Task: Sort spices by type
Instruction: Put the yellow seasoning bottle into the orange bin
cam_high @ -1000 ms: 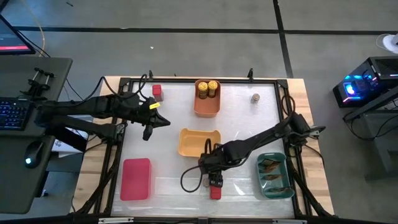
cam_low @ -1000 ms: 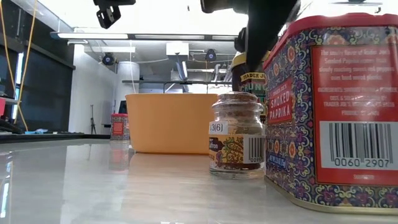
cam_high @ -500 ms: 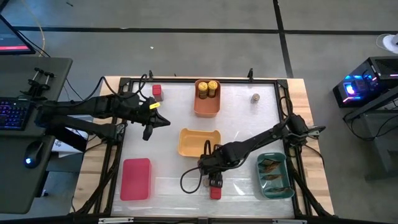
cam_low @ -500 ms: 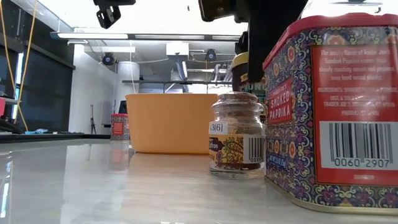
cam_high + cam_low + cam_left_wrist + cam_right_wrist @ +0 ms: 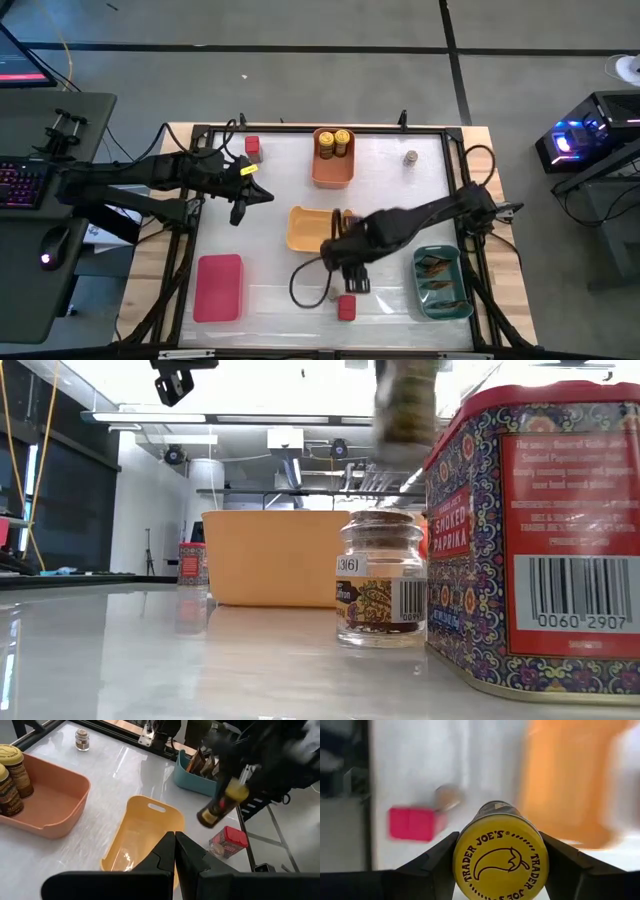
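My right gripper is shut on a yellow-lidded jar, raised above the table between the yellow bin and a red tin. A short grey-brown jar stands next to that tin. Two yellow-lidded jars stand in the orange bin. Brownish packets lie in the teal bin. Another red tin and another small jar stand near the far edge. My left gripper waits shut over the table's left part. My right gripper pinches the yellow-lidded jar between its two fingers, one on each side of the body just below the lid. The lid end points back toward the wrist. The jar is lifted clear of the table and tilted.
The red bin lies at the near left. The yellow bin is right beside the raised jar on its far side. Bare table lies between the bins. A black frame runs around the table's edge.
My right gripper has risen from the table beside the red tin, taking the yellow-lidded jar with it, and has swung a little toward the far edge and the yellow bin. The jar, which stood behind the small jar, now hangs clear and tilted.
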Tool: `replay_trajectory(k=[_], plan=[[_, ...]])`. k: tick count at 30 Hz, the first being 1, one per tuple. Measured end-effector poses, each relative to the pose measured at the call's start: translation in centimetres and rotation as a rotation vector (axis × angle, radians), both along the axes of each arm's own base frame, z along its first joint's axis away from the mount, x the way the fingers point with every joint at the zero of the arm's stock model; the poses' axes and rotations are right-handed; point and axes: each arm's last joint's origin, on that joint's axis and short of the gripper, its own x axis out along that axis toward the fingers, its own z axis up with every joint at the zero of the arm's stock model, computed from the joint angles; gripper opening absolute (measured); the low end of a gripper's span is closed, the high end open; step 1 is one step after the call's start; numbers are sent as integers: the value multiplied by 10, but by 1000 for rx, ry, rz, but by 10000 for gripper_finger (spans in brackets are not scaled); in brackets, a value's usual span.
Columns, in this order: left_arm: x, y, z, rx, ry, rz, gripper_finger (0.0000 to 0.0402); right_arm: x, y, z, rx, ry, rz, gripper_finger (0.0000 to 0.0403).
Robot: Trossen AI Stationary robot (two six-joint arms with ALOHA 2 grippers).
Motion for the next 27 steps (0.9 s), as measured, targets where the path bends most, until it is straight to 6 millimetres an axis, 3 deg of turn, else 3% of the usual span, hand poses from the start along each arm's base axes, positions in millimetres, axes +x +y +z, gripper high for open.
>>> replay_trajectory(k=[4,7,13,19,23,27], plan=[[0,0,0,-19,4,15,0,5,-28,27,-130,-105,-89,222],[-1,0,-1,-42,15,12,0,11,-56,33,-182,-133,-159,222],[-5,-3,-4,-88,66,-57,0,21,-129,21,-248,-74,-284,222],[-13,-3,-7,-5,111,-104,0,20,-209,19,-263,-78,-381,222],[-12,-1,-8,38,112,-51,0,23,-257,19,-189,-173,-379,222],[-9,2,-9,74,120,66,0,26,-287,7,-160,-186,-332,222]])
